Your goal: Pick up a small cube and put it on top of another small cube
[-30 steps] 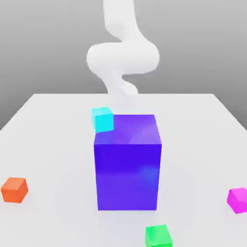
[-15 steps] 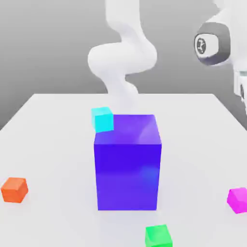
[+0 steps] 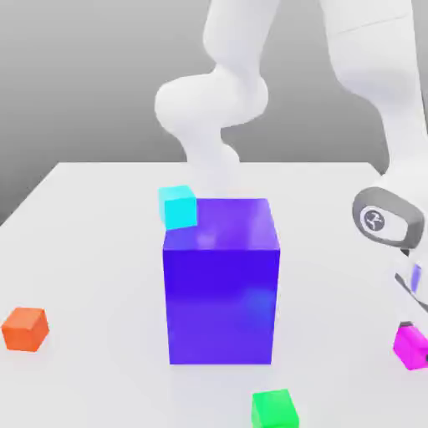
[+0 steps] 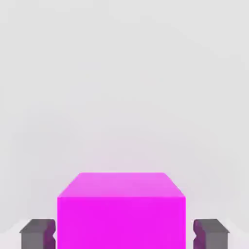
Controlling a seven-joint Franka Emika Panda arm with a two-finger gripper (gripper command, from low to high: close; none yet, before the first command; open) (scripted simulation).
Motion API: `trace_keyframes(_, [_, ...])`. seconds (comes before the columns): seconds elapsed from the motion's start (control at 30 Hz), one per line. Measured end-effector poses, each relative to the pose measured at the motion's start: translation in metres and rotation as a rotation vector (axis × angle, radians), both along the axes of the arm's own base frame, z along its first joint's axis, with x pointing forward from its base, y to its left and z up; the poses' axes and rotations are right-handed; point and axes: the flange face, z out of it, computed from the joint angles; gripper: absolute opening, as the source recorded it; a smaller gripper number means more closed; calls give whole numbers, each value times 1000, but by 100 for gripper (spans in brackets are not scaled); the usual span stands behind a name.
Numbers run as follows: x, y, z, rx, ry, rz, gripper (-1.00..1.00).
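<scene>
I have the jaws down over the magenta cube (image 4: 121, 209) at the surface's (image 3: 92, 217) near corner on the exterior view's right, one finger on either flank and not yet closed on it, so the grip comes before the lift straight up from here.

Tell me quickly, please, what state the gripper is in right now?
Gripper: open around the magenta cube, one finger at each side of it, on the table.
</scene>
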Motion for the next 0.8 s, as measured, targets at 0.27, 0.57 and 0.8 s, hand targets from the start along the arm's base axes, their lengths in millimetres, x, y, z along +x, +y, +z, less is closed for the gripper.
trace_keyframes(0.27, [5, -5, 53, -2, 0, -12, -100])
trace_keyframes(0.57, [126, -220, 93, -1, 1, -475, -100])
trace_keyframes(0.8, [133, -247, 50, 0, 1, -525, 100])
